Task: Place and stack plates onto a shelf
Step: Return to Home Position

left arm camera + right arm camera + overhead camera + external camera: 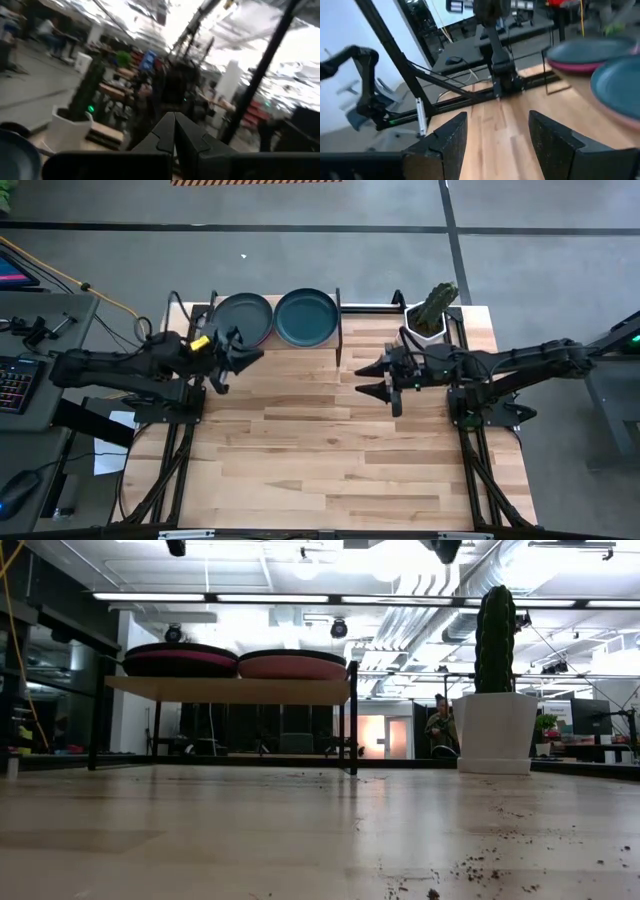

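Two plate stacks sit on the shelf (230, 690) at the table's far edge: black plate (242, 318) left, teal plate (306, 316) right. The left gripper (236, 352), fingers closed and empty, is already clear and need only withdraw; the right gripper (372, 377) hangs open mid-table

Quick tally.

- Shelf (230, 690): one.
- Plate stacks on it: two.
- From above I see two plate tops: one dark grey plate (243, 318) and one teal plate (306, 316).
- From the side, the first stack shows three bands: dark, magenta plate (180, 657), dark.
- The second stack shows two bands: a dark rim over a pink plate (293, 667).
- I cannot tell the exact plate total.
- White pot (428, 332): one, holding one cactus (437, 305).
- Tabletop (330, 450): one.
- My grippers: two. The left gripper (174, 122) has its fingers pressed together; the right gripper (497, 116) has its fingers apart.
- People (438, 725) far back: more than one.
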